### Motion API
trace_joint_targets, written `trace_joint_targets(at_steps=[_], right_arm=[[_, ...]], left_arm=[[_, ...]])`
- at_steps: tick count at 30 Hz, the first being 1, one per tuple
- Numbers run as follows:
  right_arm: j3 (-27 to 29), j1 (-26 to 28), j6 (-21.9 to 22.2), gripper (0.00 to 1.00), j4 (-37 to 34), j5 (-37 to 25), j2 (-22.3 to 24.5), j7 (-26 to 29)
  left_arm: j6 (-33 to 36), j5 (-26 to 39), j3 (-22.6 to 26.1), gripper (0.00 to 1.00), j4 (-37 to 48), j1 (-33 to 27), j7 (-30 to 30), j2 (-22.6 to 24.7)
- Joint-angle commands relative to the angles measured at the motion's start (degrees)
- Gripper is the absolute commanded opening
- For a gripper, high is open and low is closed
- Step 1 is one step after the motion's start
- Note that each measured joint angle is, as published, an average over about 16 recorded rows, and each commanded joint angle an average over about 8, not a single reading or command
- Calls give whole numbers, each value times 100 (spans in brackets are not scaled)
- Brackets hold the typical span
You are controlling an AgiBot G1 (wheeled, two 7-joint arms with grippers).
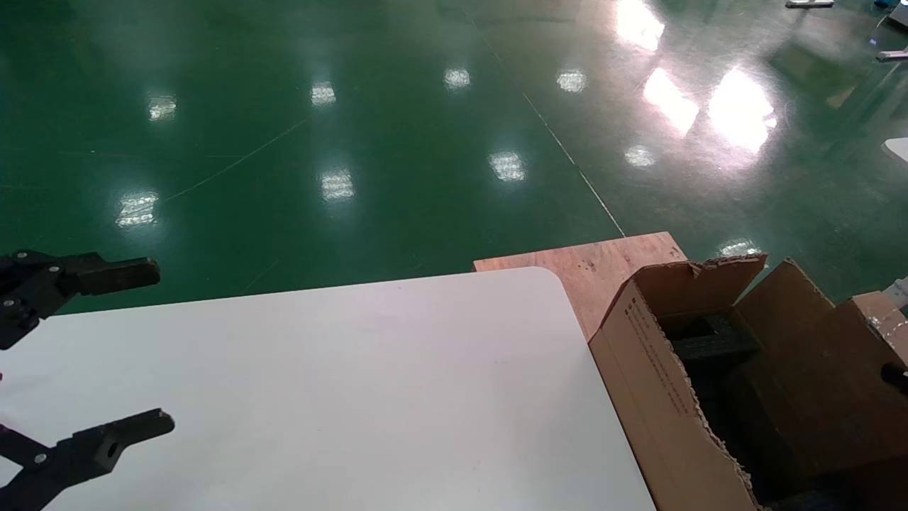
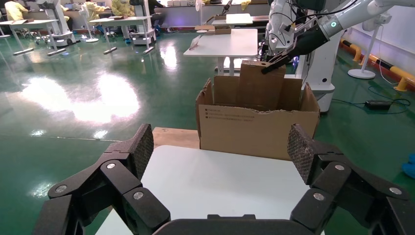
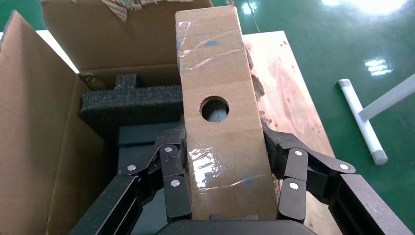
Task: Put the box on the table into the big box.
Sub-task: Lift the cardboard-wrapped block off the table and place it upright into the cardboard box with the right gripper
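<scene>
My right gripper (image 3: 222, 142) is shut on the box (image 3: 220, 78), a long flat brown box with a round hole and taped edges. It holds the box on end inside the open top of the big box (image 3: 34, 122), above the black foam (image 3: 132, 100). In the head view the box (image 1: 865, 333) stands in the big box (image 1: 652, 383) at the far right, with one of the right gripper's fingers (image 1: 895, 376) on it. My left gripper (image 1: 159, 346) is open and empty over the left part of the white table (image 1: 355, 390). The left wrist view shows it (image 2: 220, 147) facing the big box (image 2: 254, 129).
A brown plywood board (image 1: 596, 270) lies under the big box, beyond the table's rounded corner. Green floor surrounds the table. In the left wrist view, other tables and a white robot base (image 2: 323, 63) stand behind the big box.
</scene>
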Motion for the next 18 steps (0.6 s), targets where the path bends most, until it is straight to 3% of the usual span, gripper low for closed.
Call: trace_joint_targets(at_steps=[1, 18], right_arm=[[-66, 43, -22, 0, -69, 23, -1, -41], [-655, 403, -13, 0, -508, 45, -225, -260]], left_arm=[[0, 0, 0, 100, 0, 0, 0, 0], [0, 0, 1, 100, 0, 0, 0, 0]])
